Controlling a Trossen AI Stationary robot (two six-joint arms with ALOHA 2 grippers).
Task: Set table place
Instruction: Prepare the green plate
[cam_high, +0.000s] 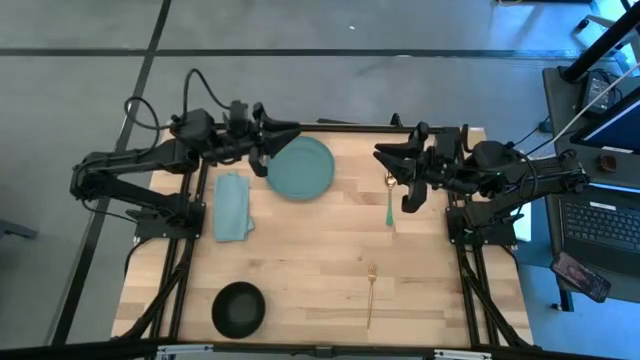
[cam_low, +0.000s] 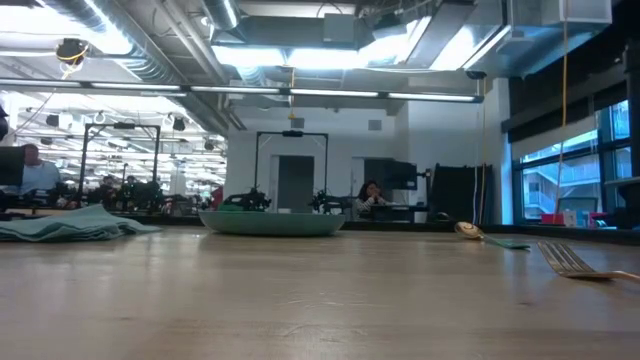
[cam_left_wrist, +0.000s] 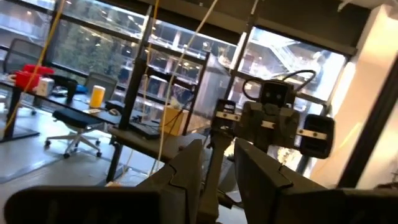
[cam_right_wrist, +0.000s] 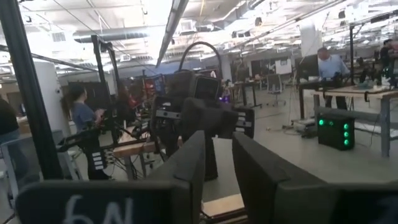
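The teal plate (cam_high: 300, 167) lies flat on the far middle of the wooden table (cam_high: 300, 250); it also shows in the low view (cam_low: 272, 222). The folded teal napkin (cam_high: 232, 207) lies to its left. The black bowl (cam_high: 238, 308) stands near the front left. The gold spoon with the teal handle (cam_high: 390, 200) lies right of the plate. The gold fork (cam_high: 371, 290) lies nearer the front. My left gripper (cam_high: 285, 130) hovers open by the plate's far left rim, pointing right. My right gripper (cam_high: 388, 153) hovers open beyond the spoon's far end, pointing left. Both touch nothing.
The black rail frame (cam_high: 470, 280) runs along the table's sides. A desk with a laptop (cam_high: 600, 215) stands right of the table. People sit and stand at desks in the room beyond (cam_right_wrist: 81, 118). Bare wood lies between plate, bowl and fork.
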